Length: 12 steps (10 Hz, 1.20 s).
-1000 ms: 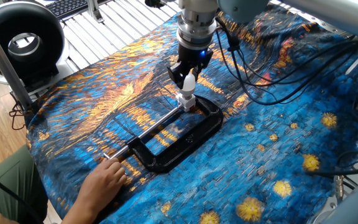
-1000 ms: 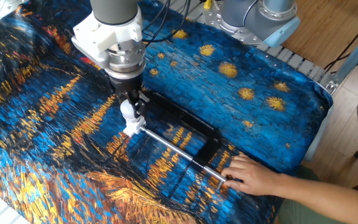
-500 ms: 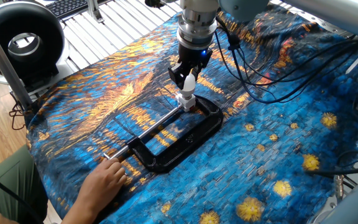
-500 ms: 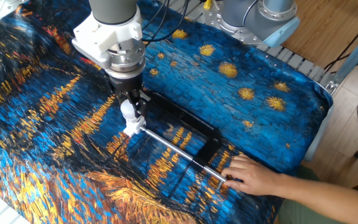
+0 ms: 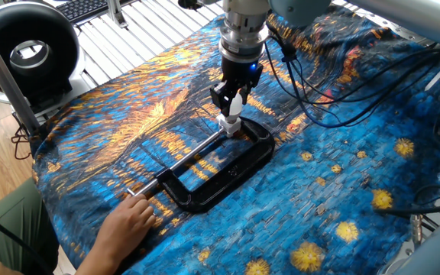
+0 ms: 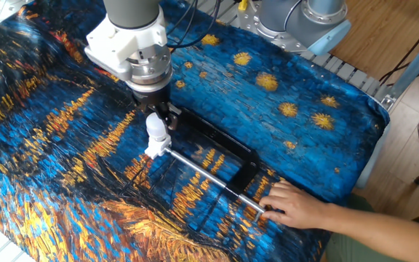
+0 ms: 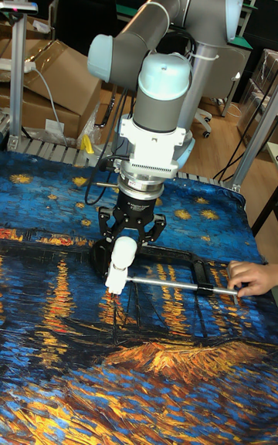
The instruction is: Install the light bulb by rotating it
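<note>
The light bulb (image 6: pixel 155 127), a small frosted-white globe, stands upright in the white socket base (image 6: pixel 153 150) at the closed end of the black C-clamp (image 6: pixel 220 145). My gripper (image 6: pixel 158 115) hangs straight above it, fingers spread to either side of the bulb's top, and looks open. From the opposite side the light bulb (image 5: pixel 235 104) shows between the dark fingers of my gripper (image 5: pixel 232 98), above the socket base (image 5: pixel 228 122). In the tall view my gripper (image 7: pixel 130 235) straddles the light bulb (image 7: pixel 123 250).
A person's hand (image 5: pixel 128 225) holds the end of the clamp's long silver screw rod (image 5: pixel 182 164) near the table's front edge. Black cables (image 5: pixel 319 84) trail over the painted cloth behind the arm. A black ring-shaped device (image 5: pixel 25 50) sits off the table at far left.
My gripper has turned about its vertical axis and its fingers now stand wider, leaving more of the bulb exposed. The bulb leans a little differently; clamp and hand stay where they were.
</note>
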Motion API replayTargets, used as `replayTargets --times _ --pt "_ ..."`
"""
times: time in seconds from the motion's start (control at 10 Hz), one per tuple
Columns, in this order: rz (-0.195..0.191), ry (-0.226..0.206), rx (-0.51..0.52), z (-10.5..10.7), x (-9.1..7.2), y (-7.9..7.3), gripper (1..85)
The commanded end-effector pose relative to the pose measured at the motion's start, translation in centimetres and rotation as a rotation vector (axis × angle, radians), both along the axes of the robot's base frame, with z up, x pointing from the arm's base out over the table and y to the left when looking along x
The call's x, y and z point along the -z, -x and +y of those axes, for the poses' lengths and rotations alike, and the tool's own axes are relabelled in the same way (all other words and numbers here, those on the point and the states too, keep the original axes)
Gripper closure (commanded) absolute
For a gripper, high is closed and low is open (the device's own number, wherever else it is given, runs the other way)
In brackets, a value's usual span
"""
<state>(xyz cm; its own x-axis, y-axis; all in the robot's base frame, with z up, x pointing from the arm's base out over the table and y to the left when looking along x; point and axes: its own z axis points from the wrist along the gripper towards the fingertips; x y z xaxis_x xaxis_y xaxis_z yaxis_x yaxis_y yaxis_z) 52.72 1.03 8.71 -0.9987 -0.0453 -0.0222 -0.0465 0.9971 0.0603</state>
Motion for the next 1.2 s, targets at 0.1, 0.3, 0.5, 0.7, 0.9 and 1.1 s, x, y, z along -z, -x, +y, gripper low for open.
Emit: replayTargets --times 0.1,0.3,0.5,0.7,0.9,1.1 --pt "-0.003 -0.003 -0.034 -0.1 -0.1 0.0 30.3" --pt "-0.006 0.003 -0.052 -0.2 -0.1 -0.1 30.0" --pt "-0.007 0.013 -0.080 -0.5 -0.1 -0.1 28.7" --pt "-0.009 0.013 -0.098 -0.5 0.0 -0.1 28.7" --pt "-0.017 0.028 -0.123 -0.8 0.0 -0.3 28.3" --pt "-0.025 0.042 -0.150 -1.2 0.0 -0.6 28.3"
